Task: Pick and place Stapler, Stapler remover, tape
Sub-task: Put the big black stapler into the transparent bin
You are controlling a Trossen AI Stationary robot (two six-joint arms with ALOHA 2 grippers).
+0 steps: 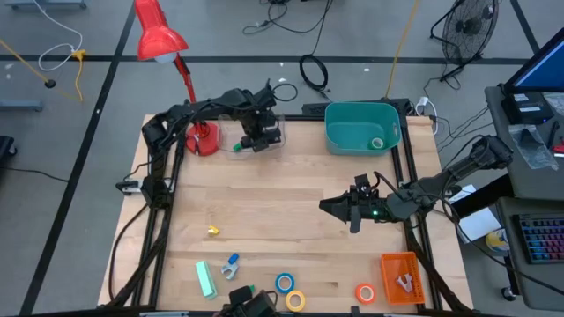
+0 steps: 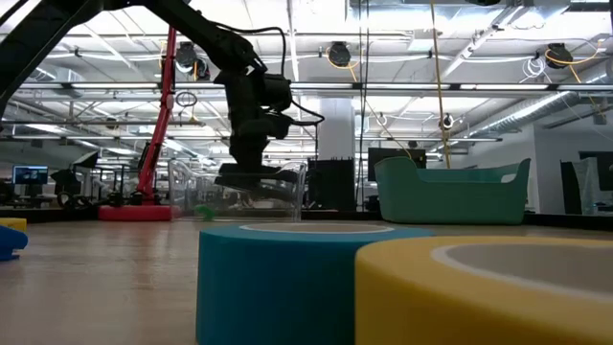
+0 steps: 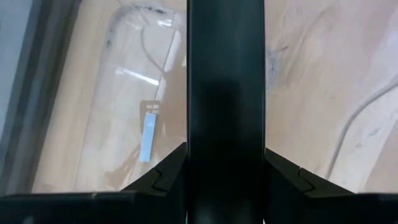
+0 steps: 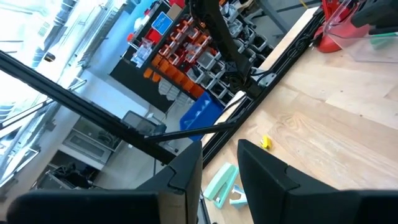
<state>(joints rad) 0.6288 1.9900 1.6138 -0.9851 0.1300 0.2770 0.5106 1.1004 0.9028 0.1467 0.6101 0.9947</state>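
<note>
The left gripper (image 1: 261,139) hung over a clear plastic bin (image 1: 257,137) at the far side of the desk (image 1: 264,211); its fingers were partly open. The right gripper (image 1: 339,210) hovered above the desk's right middle, slightly parted and empty. Blue tape (image 1: 284,283), yellow tape (image 1: 295,300) and orange tape (image 1: 365,292) lay along the near edge, with the green stapler (image 1: 205,278) and blue staple remover (image 1: 231,263) to their left. Green tape (image 1: 377,143) sat inside the teal tub (image 1: 339,123).

Left gripper over a clear bin

The left gripper (image 3: 225,112) hangs above a clear plastic bin (image 3: 118,93) standing on the wooden tabletop (image 3: 311,81); a pale blue label (image 3: 147,137) shows through the bin.
</note>
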